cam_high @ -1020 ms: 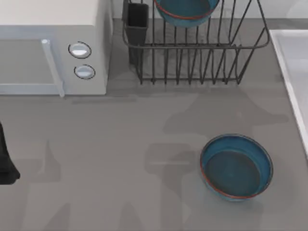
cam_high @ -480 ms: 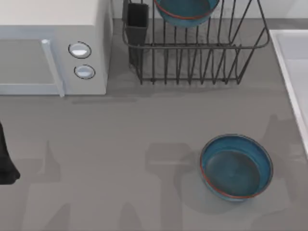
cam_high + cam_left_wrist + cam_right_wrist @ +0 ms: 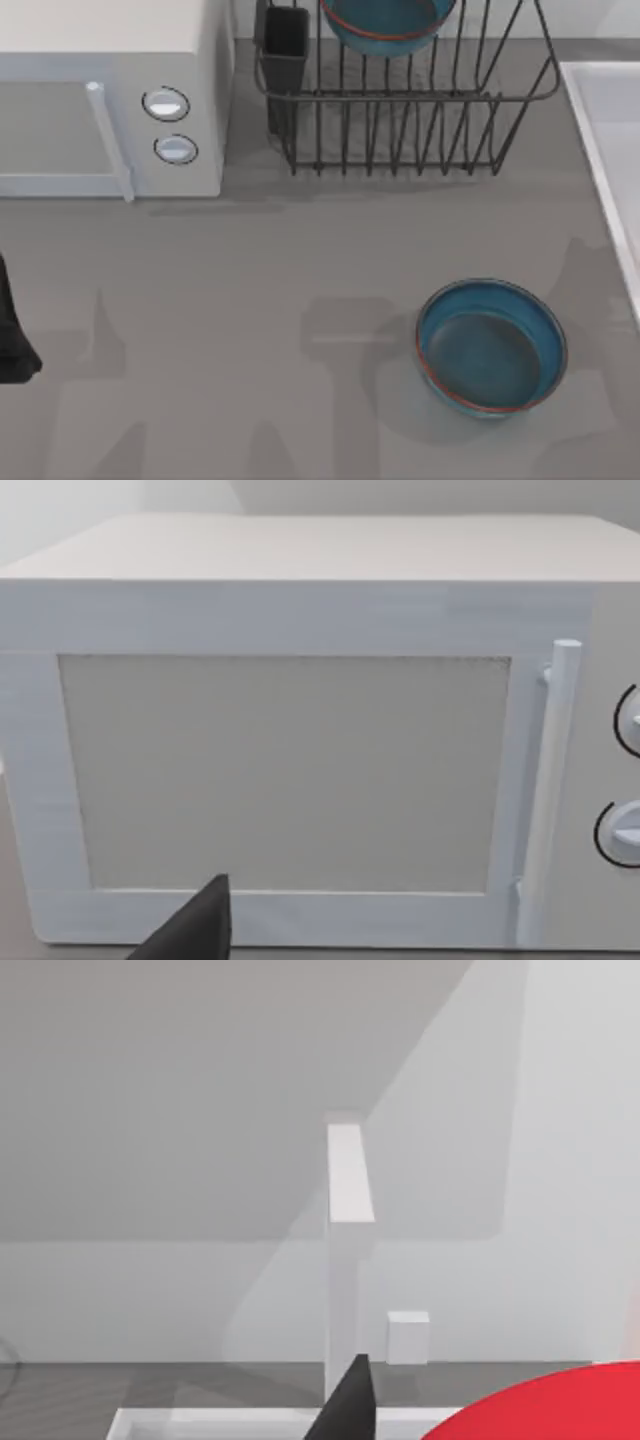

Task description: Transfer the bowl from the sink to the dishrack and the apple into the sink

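Grey surface [image 3: 250, 280], seen from above, is carrying every item listed here except the apple, in descending order of size.

White microwave [image 3: 110, 95] is occupying the surface's far-left corner; from the left wrist its door is facing the camera directly ahead of the left gripper, of which one dark fingertip [image 3: 195, 928] is showing. Whether those jaws are wide or narrow cannot be told.

Dishrack [image 3: 405, 100], a dark wire frame of upright bars, is standing just right of the microwave, with a black rectangular cutlery cup [image 3: 286, 45] at its left corner.

Sink [image 3: 610, 150], a pale basin with a raised rim, is lying along the surface's right edge; from the right wrist its far rim [image 3: 220, 1422] is sitting just below and ahead of the right jaws, with a white faucet column [image 3: 345, 1260] rising beyond them.

Bowl [image 3: 491, 346], teal-blue with a thin rust-red rim, is resting upright on the bare surface, near the sink's edge and well apart from the rack. A second, matching bowl [image 3: 388, 22] is sitting inside the dishrack.

Apple [image 3: 545, 1408], smooth and bright red, is lying close against the right gripper, beside its one visible dark fingertip [image 3: 348, 1405]; contact and jaw opening cannot be told.
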Controlling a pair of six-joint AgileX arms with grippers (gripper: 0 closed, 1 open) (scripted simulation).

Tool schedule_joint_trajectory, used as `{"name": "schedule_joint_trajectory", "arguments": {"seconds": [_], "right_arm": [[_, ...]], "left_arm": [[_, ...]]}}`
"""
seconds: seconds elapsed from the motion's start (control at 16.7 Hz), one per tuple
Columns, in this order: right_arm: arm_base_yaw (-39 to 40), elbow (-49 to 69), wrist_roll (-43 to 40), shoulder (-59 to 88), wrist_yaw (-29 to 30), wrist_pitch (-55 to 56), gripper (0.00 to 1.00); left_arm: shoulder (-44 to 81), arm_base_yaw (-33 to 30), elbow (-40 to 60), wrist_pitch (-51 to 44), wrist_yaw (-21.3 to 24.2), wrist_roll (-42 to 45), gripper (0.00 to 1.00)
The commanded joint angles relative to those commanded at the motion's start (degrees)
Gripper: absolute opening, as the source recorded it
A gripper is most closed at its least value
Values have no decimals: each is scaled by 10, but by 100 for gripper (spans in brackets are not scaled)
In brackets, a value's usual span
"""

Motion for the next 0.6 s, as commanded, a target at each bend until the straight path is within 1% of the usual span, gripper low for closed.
{"name": "schedule_joint_trajectory", "arguments": {"seconds": [0.18, 0.6], "right_arm": [[-2, -9, 0, 75, -2, 76, 0], [-3, -41, -4, 311, 0, 373, 0]], "left_arm": [[0, 0, 0, 0, 0, 0, 100], [0, 0, 0, 0, 0, 0, 100]]}}
